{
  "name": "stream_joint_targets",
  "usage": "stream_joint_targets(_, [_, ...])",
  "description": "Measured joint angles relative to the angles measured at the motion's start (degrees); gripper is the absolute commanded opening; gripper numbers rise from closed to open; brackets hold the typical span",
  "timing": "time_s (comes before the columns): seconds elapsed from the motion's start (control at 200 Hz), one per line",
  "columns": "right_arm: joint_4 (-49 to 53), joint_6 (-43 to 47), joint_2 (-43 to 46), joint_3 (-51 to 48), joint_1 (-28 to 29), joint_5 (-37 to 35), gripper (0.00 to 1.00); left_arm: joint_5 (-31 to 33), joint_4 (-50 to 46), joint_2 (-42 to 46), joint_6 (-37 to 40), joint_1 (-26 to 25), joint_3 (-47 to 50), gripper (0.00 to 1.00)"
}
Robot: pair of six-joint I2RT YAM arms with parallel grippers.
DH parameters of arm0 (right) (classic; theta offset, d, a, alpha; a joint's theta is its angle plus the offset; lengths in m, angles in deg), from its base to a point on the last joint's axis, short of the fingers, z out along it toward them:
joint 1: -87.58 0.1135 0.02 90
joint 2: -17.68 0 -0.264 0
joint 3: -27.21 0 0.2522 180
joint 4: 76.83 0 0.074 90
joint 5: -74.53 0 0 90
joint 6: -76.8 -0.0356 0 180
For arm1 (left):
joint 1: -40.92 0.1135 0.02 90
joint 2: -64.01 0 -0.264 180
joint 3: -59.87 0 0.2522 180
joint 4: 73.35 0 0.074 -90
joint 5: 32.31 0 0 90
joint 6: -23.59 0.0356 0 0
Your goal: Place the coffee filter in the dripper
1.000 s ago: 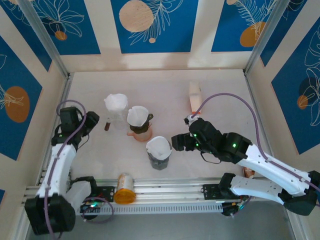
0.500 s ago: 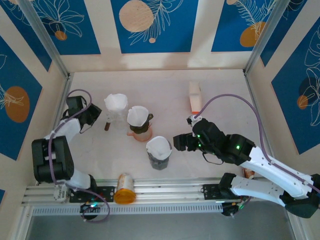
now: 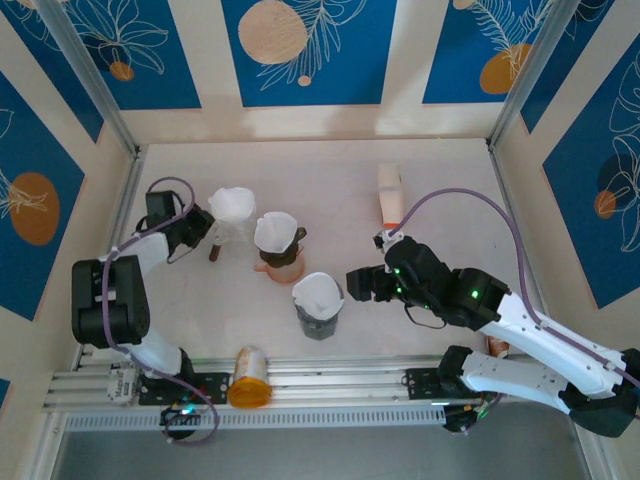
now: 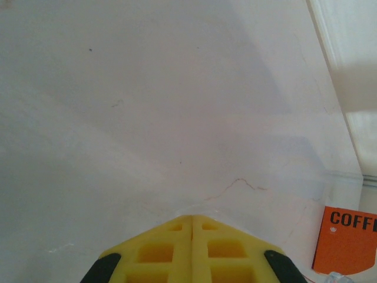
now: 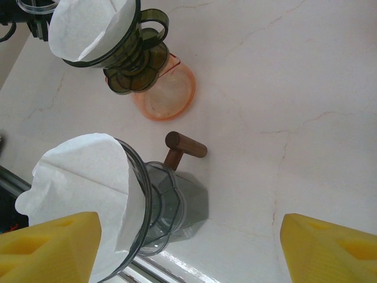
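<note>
Coffee filter (image 5: 76,177) cropped at bottom edge; orange label (image 4: 346,240) cropped right

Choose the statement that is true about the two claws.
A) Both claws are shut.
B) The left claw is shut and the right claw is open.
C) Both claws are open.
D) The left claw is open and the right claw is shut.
B: the left claw is pressed together with no gap, while the right claw stands spread wide apart.

A robotics lab test cell: the pale table (image 3: 340,185) is boxed in by printed blue-and-orange panels (image 3: 300,50) on aluminium posts (image 3: 95,75). The left arm (image 3: 105,310) and right arm (image 3: 540,335) are bolted to a slotted rail (image 3: 340,368) along its near edge, with drippers (image 3: 322,325) standing mid-table.
</note>
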Motion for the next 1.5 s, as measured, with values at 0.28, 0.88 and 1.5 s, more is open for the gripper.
stream_joint_targets(0.28, [-0.2, 0.0, 0.2, -0.7, 0.0, 0.2, 0.80, -0.6, 2.3, -1.4, -0.9, -2.6, 0.4, 0.00])
stream_joint_targets(0.88, [-0.2, -0.9, 0.4, -1.9, -0.3, 0.2, 0.80, 0.2, 7.8, -2.5, -4.5, -7.3, 2.7, 0.00])
stream_joint_targets(1.5, [-1.5, -0.9, -1.9, -1.9, -0.7, 1.3, 0.80, 0.3, 12.5, -5.4, -7.3, -11.1, 3.2, 0.00])
